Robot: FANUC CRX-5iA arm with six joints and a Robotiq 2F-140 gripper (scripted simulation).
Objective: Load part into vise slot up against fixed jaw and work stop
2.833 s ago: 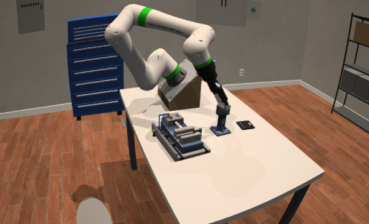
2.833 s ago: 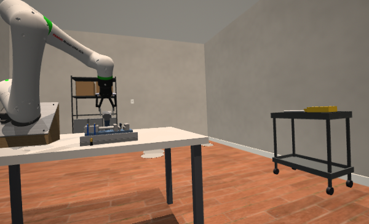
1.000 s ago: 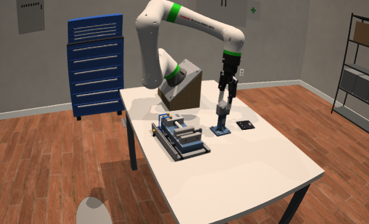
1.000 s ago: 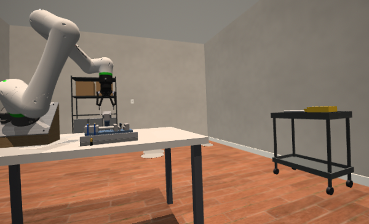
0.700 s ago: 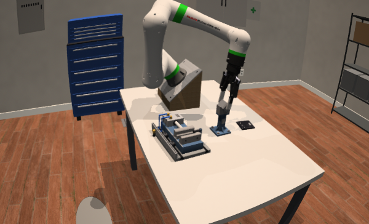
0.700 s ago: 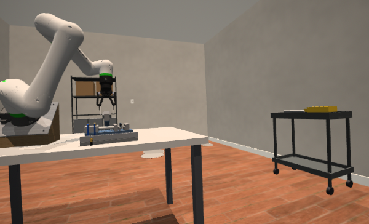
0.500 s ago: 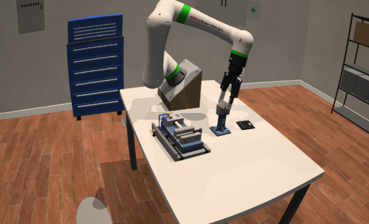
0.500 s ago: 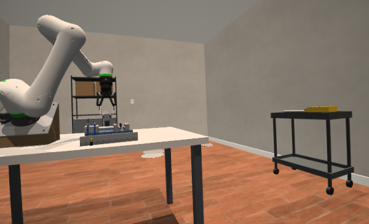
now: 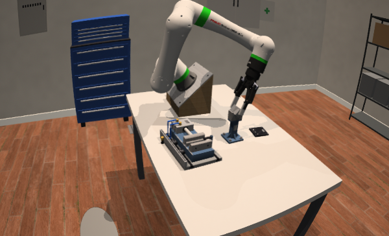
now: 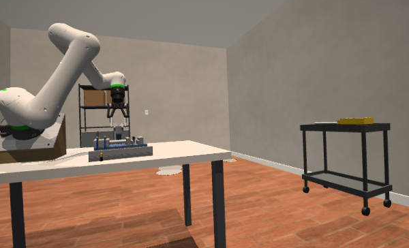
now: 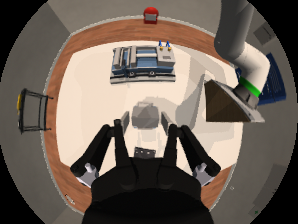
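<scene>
- The arm (image 9: 181, 28) reaches from its wedge base (image 9: 201, 99) at the far side of the worktop (image 9: 259, 187), wrist tilted, the fingers (image 9: 239, 104) slanting down and to the left.
- The fingers stand half open and grip nothing; the exterior view shows their tips (image 10: 110, 120) spread apart above the part.
- The part (image 9: 235, 114), a grey block, lies in the top of the V-block (image 9: 233, 132), a blue stand with a flat foot.
- From the top view the lower fingertip looks close to the part; whether it touches cannot be told.
- In the wrist view the part (image 11: 147, 116) sits between and beyond the two spread fingers, apart from both.
- The infeed plate (image 9: 258, 131), a small dark square, lies just right of the V-block with nothing on it.
- The vise (image 9: 191, 144) sits left of the V-block, jaws apart, with nothing seen between them.
- A blue drawer cabinet (image 9: 100, 70) stands at the far left wall.
- A black shelf rack (image 9: 371, 31) stands at the right.
- A black cart (image 10: 344, 127) with a yellow item on top stands by the right wall in the exterior view.
</scene>
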